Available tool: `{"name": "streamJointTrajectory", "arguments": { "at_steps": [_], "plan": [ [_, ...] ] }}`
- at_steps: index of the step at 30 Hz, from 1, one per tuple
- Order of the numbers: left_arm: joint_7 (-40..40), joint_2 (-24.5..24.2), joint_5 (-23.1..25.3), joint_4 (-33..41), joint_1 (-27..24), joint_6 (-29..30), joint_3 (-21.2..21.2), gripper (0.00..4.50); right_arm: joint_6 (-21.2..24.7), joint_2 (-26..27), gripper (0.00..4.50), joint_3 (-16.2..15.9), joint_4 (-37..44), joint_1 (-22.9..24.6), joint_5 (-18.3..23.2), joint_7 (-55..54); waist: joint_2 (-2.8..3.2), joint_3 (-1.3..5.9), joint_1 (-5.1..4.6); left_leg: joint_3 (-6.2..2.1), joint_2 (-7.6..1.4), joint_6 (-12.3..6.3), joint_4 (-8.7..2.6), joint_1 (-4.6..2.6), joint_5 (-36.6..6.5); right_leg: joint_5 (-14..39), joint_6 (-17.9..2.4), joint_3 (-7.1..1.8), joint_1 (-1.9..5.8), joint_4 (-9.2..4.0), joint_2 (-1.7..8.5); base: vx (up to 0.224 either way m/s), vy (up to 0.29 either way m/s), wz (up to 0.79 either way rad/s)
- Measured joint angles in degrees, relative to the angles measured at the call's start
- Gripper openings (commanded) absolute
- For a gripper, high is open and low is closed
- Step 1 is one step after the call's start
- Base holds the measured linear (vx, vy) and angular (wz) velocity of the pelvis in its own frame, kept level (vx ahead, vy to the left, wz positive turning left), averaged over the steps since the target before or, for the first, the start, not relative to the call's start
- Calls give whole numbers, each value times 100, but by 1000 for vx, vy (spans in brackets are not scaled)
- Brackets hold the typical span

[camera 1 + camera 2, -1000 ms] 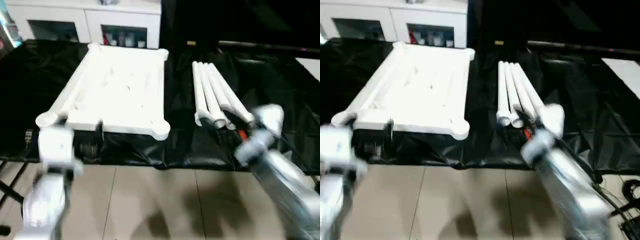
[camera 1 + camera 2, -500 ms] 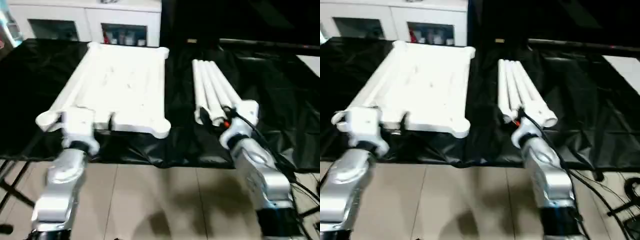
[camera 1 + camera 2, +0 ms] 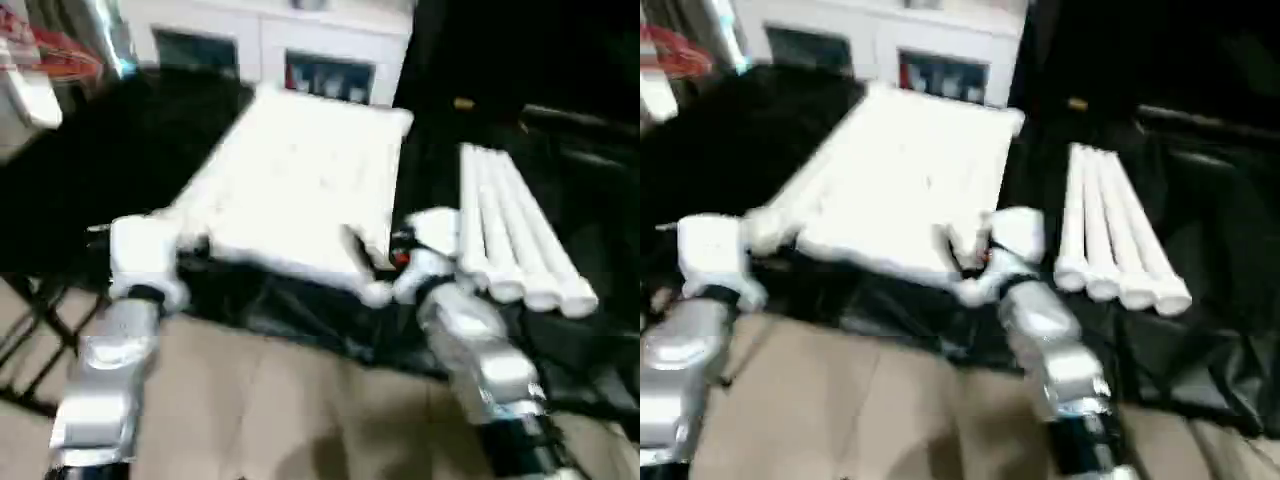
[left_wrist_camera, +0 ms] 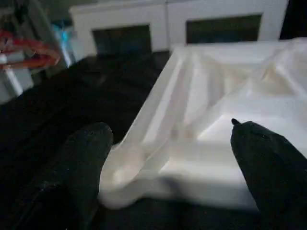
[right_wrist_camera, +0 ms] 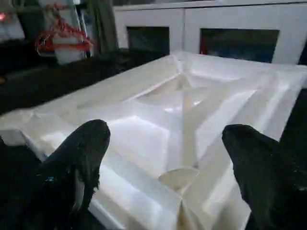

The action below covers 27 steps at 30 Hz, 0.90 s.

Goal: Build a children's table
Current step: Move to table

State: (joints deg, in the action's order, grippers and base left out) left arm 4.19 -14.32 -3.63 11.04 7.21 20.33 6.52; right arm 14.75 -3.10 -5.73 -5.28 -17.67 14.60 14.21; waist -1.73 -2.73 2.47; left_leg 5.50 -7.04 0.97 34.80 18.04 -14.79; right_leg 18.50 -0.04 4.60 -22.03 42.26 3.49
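On the black-draped table (image 3: 90,190), the tabletop (image 3: 300,185) is seen ribbed side up, legs (image 3: 515,240) bundled beside it. Its near corners are framed by the left gripper (image 4: 168,158) and right gripper (image 5: 165,163), both spread wide, nothing held.

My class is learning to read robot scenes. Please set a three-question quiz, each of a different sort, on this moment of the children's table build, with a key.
1. True or false: the four white legs are already fitted into the tabletop.
2. Multiple choice: the legs lie (A) on the floor, (B) side by side on the black-draped table, on the tabletop's right, (C) in the white cabinet.
3. Fill in: the left gripper and the right gripper, both near the tabletop's near edge, are ____.

Key: 1 false; 2 B; 3 open, holding nothing.
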Motion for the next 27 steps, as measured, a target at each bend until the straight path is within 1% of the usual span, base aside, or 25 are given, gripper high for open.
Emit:
{"name": "streamJointTrajectory", "arguments": {
  "at_steps": [1,2,4,5,6,7,8,9,10,11,12,13,14,16,17,18,19,20,21,22,23,24,25,26,27],
  "plan": [
    [2,3,0,13,14,-1,-7,450,94,-8,425,54,9,4,56,-7,-93,-7,-35,67,61,12,-9,-73,-30,-81,-7,-113,-89,-240,14,103,-58,-2],
    [3,50,3,42,18,-4,-25,450,187,-68,425,109,12,17,79,-32,-315,0,-66,190,144,11,67,-107,-122,-539,-14,-264,-81,-428,94,86,-116,16],
    [31,218,0,63,-68,0,-271,450,267,-190,425,306,-63,146,82,-75,-267,-30,58,166,96,-349,383,-147,-337,-434,-97,-389,69,-410,-59,100,-134,20],
    [40,208,2,61,-121,7,-291,450,265,-204,425,419,-75,151,81,-116,-254,-33,83,64,133,-353,665,-14,-342,-422,-109,-390,152,-470,-91,124,-90,5],
    [40,191,4,63,-121,7,-287,450,260,-200,425,465,-75,147,77,-125,-222,-30,107,22,137,-349,730,77,-339,-422,-119,-383,227,-541,-136,119,-46,8],
    [39,178,5,68,-119,6,-271,450,243,-189,425,471,-75,125,69,-126,-183,-30,137,2,117,-296,674,139,-308,-409,-129,-372,299,-578,-185,119,-46,8],
    [39,175,5,71,-116,5,-261,450,131,-163,425,469,-74,98,44,-138,-53,-29,179,-23,20,-218,394,187,-261,-392,-149,-308,376,-614,-277,104,15,12],
    [43,159,8,67,-107,3,-254,450,87,-157,425,472,-77,74,42,-144,63,-48,196,-20,-75,21,283,196,-39,-361,-145,-205,439,-621,-324,126,82,1],
    [51,116,12,55,-108,2,-236,450,79,-119,425,462,-82,75,37,-152,76,-59,192,6,-126,93,281,151,28,-321,-126,-161,484,-634,-308,126,82,1],
    [56,66,21,34,-106,0,-182,450,85,-45,425,357,-84,69,40,-145,119,-79,161,42,-135,119,196,90,5,-232,-252,-129,444,-646,-282,172,93,5],
    [63,29,39,-30,-106,-1,-130,450,102,-14,425,279,-64,51,49,-141,90,-75,172,159,-150,118,142,8,-16,-144,-380,-104,347,-404,-208,174,70,-10],
    [80,2,52,-75,-92,-1,-125,450,123,-14,425,281,17,79,56,-143,96,-75,203,281,-177,122,127,-76,-66,-146,-341,-71,220,-141,-129,174,70,-10],
    [147,-34,55,-77,-62,-11,-131,450,141,-64,425,309,134,153,58,-149,65,-61,233,490,-224,129,83,-186,-122,-159,-297,-20,64,-28,-5,132,53,-45],
    [240,-34,51,-79,25,-48,-165,450,185,-162,425,404,308,281,57,-160,-26,-52,227,900,-318,196,24,-358,-190,-252,-382,99,-94,-204,181,129,2,-49],
    [288,-32,50,-85,52,-68,-206,450,241,-190,425,477,362,314,58,-170,-157,-34,207,1139,-288,262,10,-500,-263,-393,-438,29,-145,-400,270,180,-59,-53],
    [302,14,51,-100,66,-74,-264,450,263,-238,425,540,448,414,61,-174,-186,-12,217,1156,-269,303,101,-543,-356,-496,-248,-199,-72,-390,187,203,-56,-51],
    [321,82,49,-129,96,-77,-392,450,276,-285,425,611,497,532,61,-186,-104,-36,274,991,-255,257,202,-552,-525,-464,-163,-392,-12,-391,-6,203,-56,-51],
    [376,156,40,-156,162,-80,-587,450,320,-345,425,720,510,687,59,-219,-45,-49,348,612,-101,182,520,-483,-583,-434,-187,-608,78,-436,-197,210,-14,-49],
    [402,160,36,-171,191,-86,-654,450,349,-372,425,776,513,767,58,-257,-52,-47,397,393,41,211,780,-355,-567,-442,-201,-787,150,-508,-330,216,-20,-59],
    [421,157,28,-198,229,-104,-654,450,365,-374,425,794,544,803,59,-281,-39,-45,411,172,163,342,982,-149,-493,-450,-212,-961,227,-586,-467,216,-20,-59],
    [437,157,6,-218,269,-156,-645,450,375,-362,425,801,665,847,59,-321,13,-31,479,-5,215,565,1010,133,-370,-453,-208,-1132,305,-649,-640,176,6,-51],
    [455,162,-12,-228,271,-205,-630,450,379,-337,425,798,771,842,62,-345,135,1,516,-172,186,796,805,326,-230,-458,-186,-1183,319,-655,-806,30,61,-55],
    [492,164,-31,-236,274,-253,-609,450,372,-323,425,800,883,815,62,-379,274,18,516,-254,83,608,448,404,-49,-454,-118,-1194,311,-621,-1007,30,61,-55],
    [565,170,-105,-328,249,-287,-524,450,397,-163,425,738,942,802,67,-408,337,26,503,-206,2,162,500,433,-19,-376,-79,-980,104,-291,-931,-3,77,-66],
    [576,171,-130,-403,251,-284,-444,450,409,-102,425,648,991,807,79,-405,240,47,419,-73,14,114,506,403,-52,-340,-30,-726,-18,-168,-695,97,61,-48]
  ]
}}
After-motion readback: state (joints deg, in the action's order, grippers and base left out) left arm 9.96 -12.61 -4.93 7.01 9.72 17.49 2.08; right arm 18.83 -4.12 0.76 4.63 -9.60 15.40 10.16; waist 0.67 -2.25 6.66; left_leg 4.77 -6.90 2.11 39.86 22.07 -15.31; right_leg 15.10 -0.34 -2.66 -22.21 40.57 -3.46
